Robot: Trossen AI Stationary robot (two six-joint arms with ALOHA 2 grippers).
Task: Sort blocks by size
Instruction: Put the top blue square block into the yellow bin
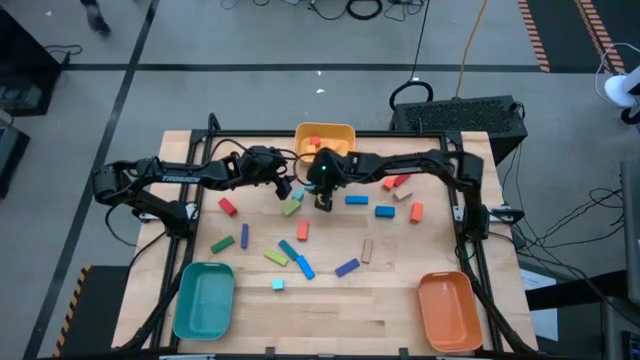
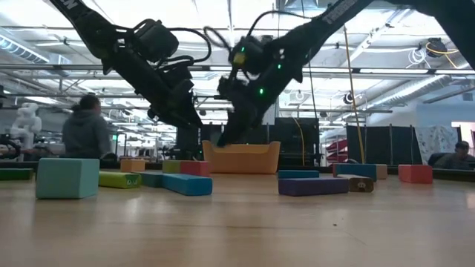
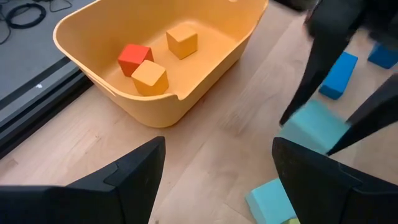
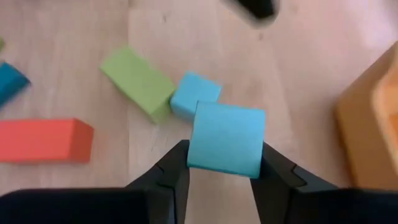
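Note:
My right gripper [image 4: 221, 165] is shut on a light-blue cube [image 4: 225, 138] above the table's far middle, and it also shows in the high view [image 1: 323, 197]. Below it on the table lie another light-blue cube [image 4: 194, 93], a green brick [image 4: 138, 83] and a red brick [image 4: 43, 140]. The yellow tray [image 1: 325, 135] at the far edge holds a red cube [image 3: 134, 58] and two orange cubes [image 3: 181, 40]. My left gripper [image 3: 217, 155] is open and empty just left of the right gripper, near the tray [image 1: 284, 187]. My right gripper pinches the light-blue cube by two opposite sides [image 4: 194, 146] between its two fingers. The fingers come from above, pointing down. The cube is lifted clear of the table, above the other light-blue cube.
Many more blocks lie scattered over the middle of the table, among them blue bricks [image 1: 356, 200], a tan bar [image 1: 367, 249] and a purple bar [image 1: 346, 267]. A teal tray [image 1: 205, 298] stands near left and an orange tray [image 1: 447, 308] near right. A person [image 2: 85, 130] stands behind the table.

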